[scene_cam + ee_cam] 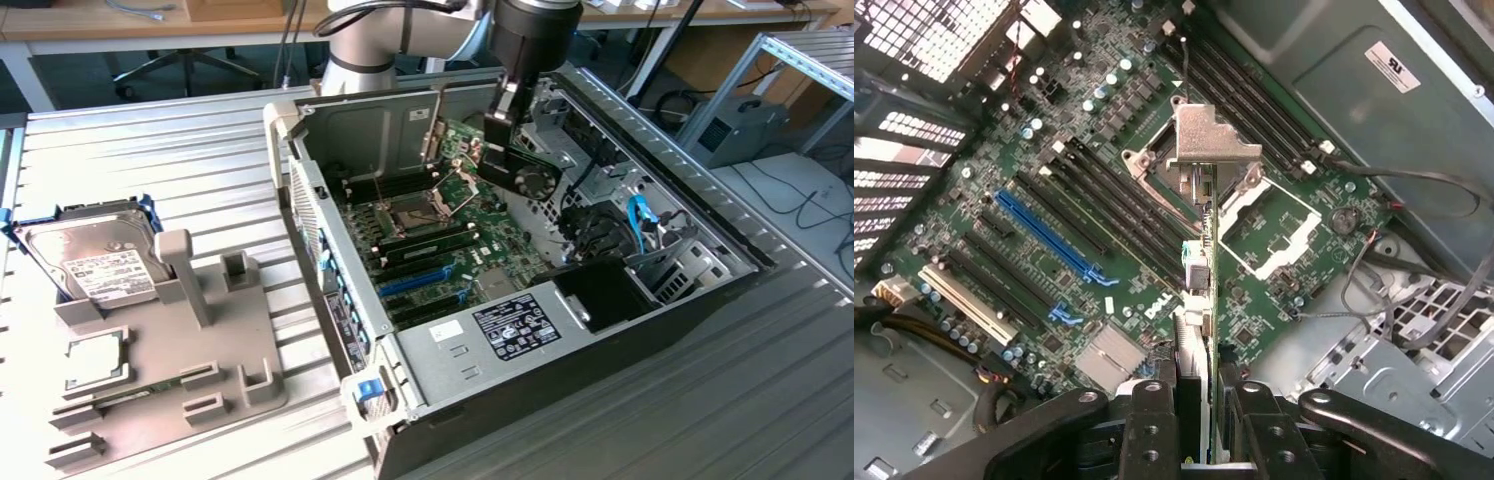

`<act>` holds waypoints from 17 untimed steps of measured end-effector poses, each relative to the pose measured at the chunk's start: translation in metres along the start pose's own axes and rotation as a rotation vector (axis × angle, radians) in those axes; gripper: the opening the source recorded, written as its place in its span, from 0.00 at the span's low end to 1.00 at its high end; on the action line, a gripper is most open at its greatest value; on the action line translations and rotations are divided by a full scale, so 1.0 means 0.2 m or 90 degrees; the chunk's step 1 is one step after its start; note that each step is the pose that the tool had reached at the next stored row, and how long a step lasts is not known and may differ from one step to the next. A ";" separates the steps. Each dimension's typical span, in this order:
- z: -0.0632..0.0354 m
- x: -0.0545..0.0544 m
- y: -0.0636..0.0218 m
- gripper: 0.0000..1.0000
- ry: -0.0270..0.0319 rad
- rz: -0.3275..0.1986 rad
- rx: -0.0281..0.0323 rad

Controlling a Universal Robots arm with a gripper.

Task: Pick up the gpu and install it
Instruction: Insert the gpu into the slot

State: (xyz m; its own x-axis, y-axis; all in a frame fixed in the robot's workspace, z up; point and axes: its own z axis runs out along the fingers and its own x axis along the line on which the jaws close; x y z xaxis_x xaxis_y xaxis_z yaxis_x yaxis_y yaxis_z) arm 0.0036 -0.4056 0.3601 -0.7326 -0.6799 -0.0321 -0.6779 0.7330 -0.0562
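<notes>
**Card in hand, hanging over the board and not yet seated**

Nearest in the exterior view, the open computer case lies on its side on the ribbed desk. Its labelled power supply is at the near end. At the exterior view's left, apart from the case, is the grey tray with the hard drive propped in it.

Further in is the motherboard. First come the blue slots, then the open processor socket.

Above that far part of the board is my tool, closed on the gpu. One finger presses on each face of the card. From my wrist I see the card edge-on, with its silvery end bracket hanging in front of the socket. As far as I can judge, the card touches nothing in the case.

What worries me is alignment. The card seems to hang nearer the socket than the blue slots, so coming down off line could drive its edge into the socket frame or the dark slots beside it.

I hold the card only across its thin faces. A knock on the bracket against the case wall could twist it in my grip.

The loose cables on the exterior view's right could also catch a corner if I drift that way.
</notes>
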 end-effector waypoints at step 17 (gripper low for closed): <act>0.006 0.00 -0.001 0.26 -0.0038 -0.068 -0.0022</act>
State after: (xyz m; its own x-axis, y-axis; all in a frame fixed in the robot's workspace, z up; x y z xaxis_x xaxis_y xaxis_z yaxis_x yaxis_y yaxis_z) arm 0.0041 -0.4056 0.3589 -0.6559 -0.7542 -0.0321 -0.7522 0.6566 -0.0562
